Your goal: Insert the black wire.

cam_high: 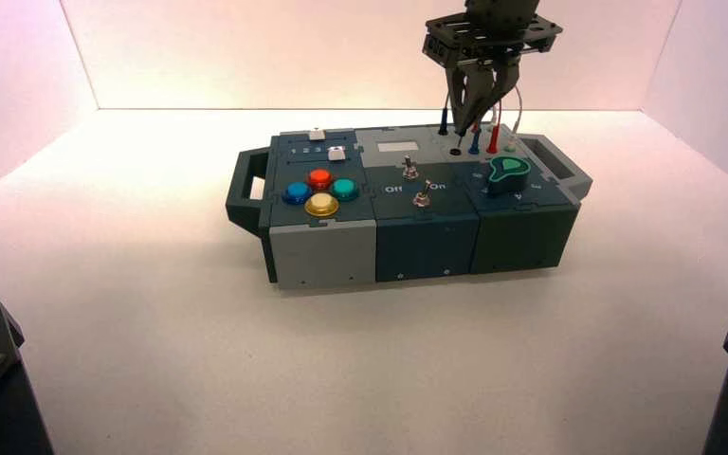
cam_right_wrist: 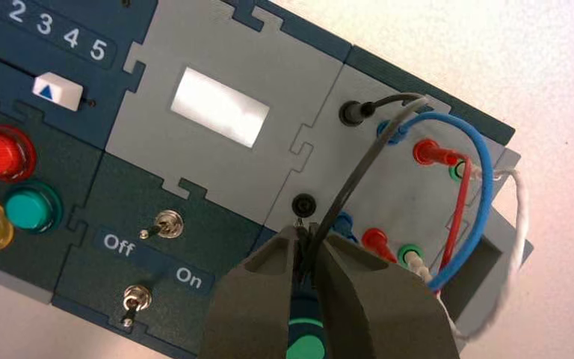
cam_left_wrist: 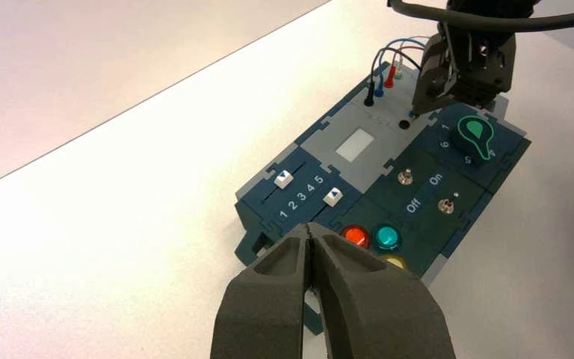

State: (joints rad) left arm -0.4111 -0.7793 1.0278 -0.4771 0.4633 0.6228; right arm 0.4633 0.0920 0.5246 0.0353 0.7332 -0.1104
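While one plug of the black wire (cam_right_wrist: 359, 168) stands seated in the far black socket (cam_right_wrist: 347, 114), its other plug is clamped between the right end effector's (cam_high: 463, 131) closed fingers, above the box's (cam_high: 422, 248) far right part, metal tip just beside the near black socket (cam_right_wrist: 303, 205). Blue (cam_right_wrist: 486, 179), red (cam_right_wrist: 460, 217) and white wires (cam_right_wrist: 522, 217) loop close by, alongside. The held plug's long axis runs steeply, tip down toward the panel. The left end effector (cam_left_wrist: 309, 228) waits left of the box, fingers together.
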